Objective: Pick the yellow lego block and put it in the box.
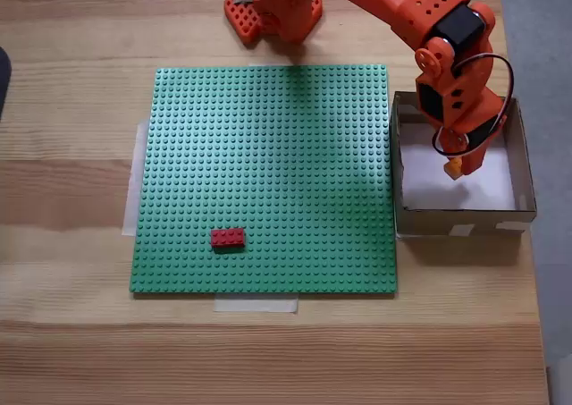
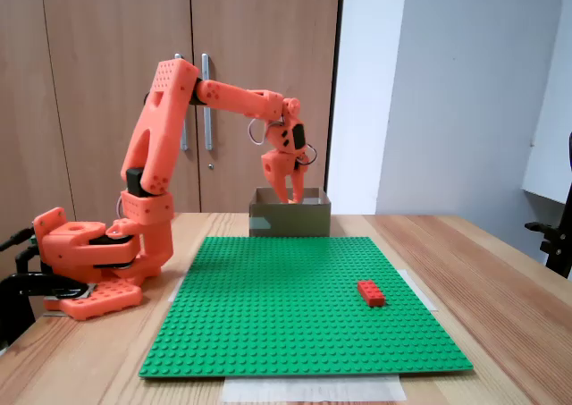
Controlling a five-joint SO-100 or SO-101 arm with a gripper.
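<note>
I see the orange arm reaching from its base out over the box [image 1: 465, 217], elbow raised high and wrist bent so the gripper [image 1: 456, 169] points down into the box's open top; in a fixed view the fingertips hang below the box [image 2: 290, 222] rim. A small yellow-orange piece shows at the fingertips, which I take to be the yellow lego block [image 1: 455, 168], pinched between the fingers above the white floor of the box; I cannot tell whether it touches that floor. The box is shallow brown cardboard with pale tape patches on its near wall, and it sits touching the edge of the green studded baseplate [image 1: 264, 177]. A red brick [image 1: 227, 237] lies on the baseplate, well apart from the box, studs up. The baseplate is taped to a pale wooden table [image 1: 71, 83]. Behind the box stand wooden cabinet doors [image 2: 116, 29] with metal handles.
</note>
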